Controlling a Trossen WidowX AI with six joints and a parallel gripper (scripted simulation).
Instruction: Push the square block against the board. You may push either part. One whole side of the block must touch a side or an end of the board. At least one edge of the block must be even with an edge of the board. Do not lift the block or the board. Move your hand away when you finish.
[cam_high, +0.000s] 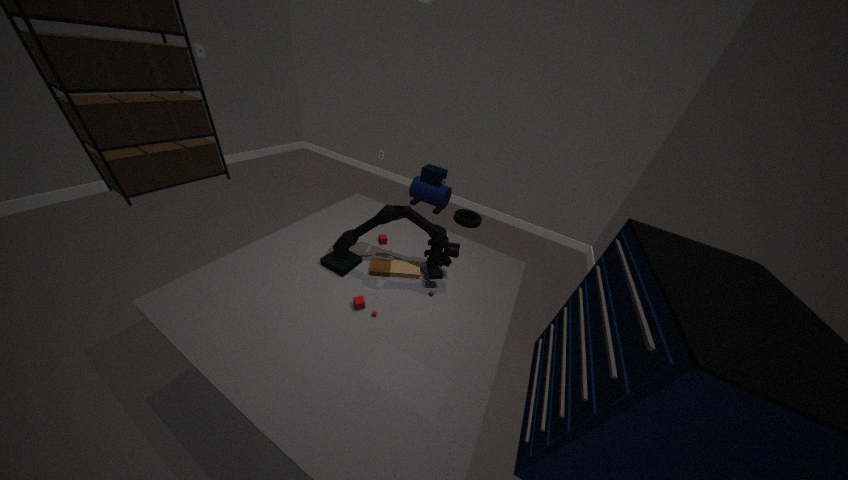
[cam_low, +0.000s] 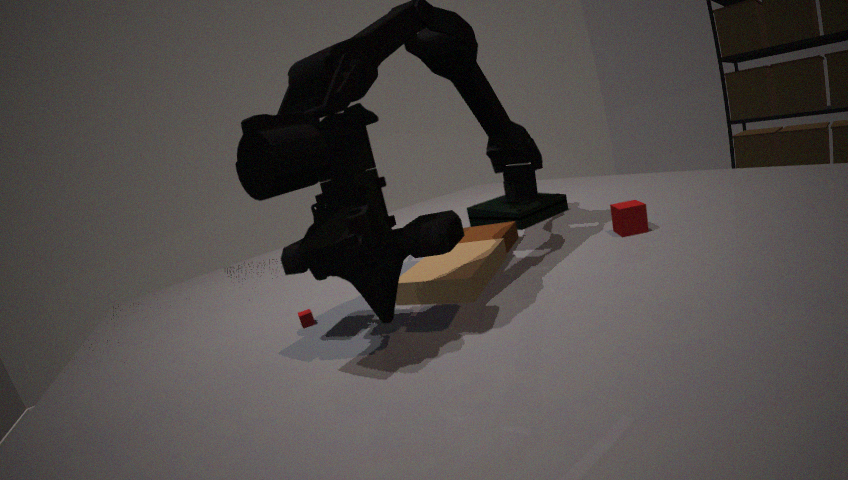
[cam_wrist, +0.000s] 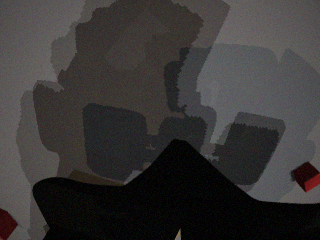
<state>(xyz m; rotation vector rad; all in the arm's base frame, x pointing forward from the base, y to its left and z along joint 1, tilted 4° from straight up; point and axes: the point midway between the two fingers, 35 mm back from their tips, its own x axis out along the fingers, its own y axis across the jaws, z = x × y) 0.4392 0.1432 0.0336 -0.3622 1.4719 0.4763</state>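
Note:
The orange-brown square block (cam_high: 379, 267) (cam_low: 492, 230) lies flat with one side against the end of the pale wooden board (cam_high: 405, 270) (cam_low: 455, 261), on the side toward the arm's base. I see no gap between them. Their long edges look about in line. My gripper (cam_high: 433, 275) (cam_low: 386, 320) (cam_wrist: 178, 146) is shut and empty, pointing down low just beyond the board's other end. Whether it touches the board I cannot tell. In the wrist view only a sliver of the board (cam_wrist: 94, 177) shows behind the fingers, and the block is hidden.
A small red cube (cam_high: 431, 293) (cam_low: 305, 318) (cam_wrist: 306, 176) lies near the gripper. Larger red cubes (cam_high: 382, 239) (cam_high: 358, 302) lie on either side of the block and board. Another small cube (cam_high: 374, 314) lies farther out. The arm's base (cam_high: 340, 261) (cam_low: 517, 209) stands behind the block.

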